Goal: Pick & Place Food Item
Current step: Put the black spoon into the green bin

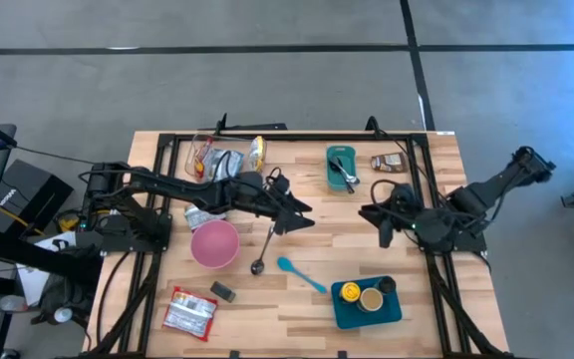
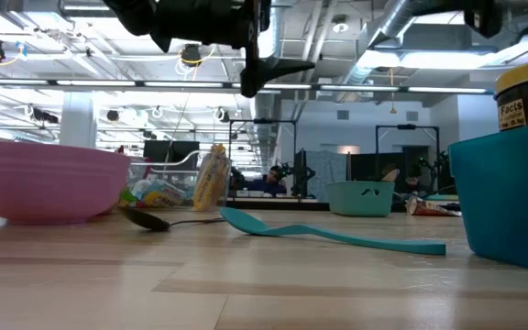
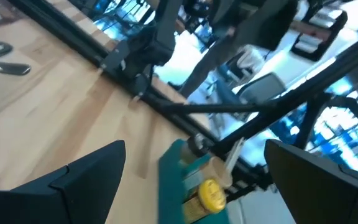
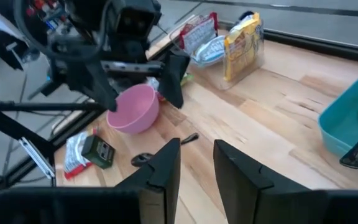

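Food packets lie in a clear container (image 1: 215, 158), with a yellow packet (image 1: 257, 152) leaning at its right end. A brown snack packet (image 1: 389, 162) lies at the far right, and a red-and-white packet (image 1: 189, 311) lies near the front left. My left gripper (image 1: 302, 214) hangs open above the table's middle, over the metal spoon (image 1: 262, 251), with nothing between its fingers (image 3: 86, 180). My right gripper (image 1: 372, 214) hovers right of centre. Its fingers (image 4: 166, 165) stand a narrow gap apart and hold nothing.
A pink bowl (image 1: 214, 242) stands left of centre and a teal spoon (image 1: 300, 274) lies to the right of it. A teal tray (image 1: 352, 311) with jars is at the front right. A teal bin (image 1: 342, 168) of utensils stands far centre. A small dark box (image 1: 222, 291) lies near the red-and-white packet.
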Controlling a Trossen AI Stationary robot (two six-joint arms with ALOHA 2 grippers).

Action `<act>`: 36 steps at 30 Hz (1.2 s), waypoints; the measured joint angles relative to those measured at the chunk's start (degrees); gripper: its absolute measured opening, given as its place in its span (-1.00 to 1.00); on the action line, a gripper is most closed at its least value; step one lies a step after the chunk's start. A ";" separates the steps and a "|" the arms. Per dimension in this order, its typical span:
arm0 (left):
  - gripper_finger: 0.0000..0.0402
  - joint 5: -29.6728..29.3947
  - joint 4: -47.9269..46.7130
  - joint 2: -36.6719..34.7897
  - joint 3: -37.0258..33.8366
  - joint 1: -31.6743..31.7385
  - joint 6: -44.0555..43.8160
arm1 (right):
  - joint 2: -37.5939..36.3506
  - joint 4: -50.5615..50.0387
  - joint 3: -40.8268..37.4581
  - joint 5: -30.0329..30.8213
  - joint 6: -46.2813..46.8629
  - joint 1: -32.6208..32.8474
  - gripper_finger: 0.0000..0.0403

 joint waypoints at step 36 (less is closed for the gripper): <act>0.89 -0.04 10.60 0.00 -0.01 0.00 -5.41 | -0.70 -13.58 0.00 -26.70 -11.33 -27.71 -0.55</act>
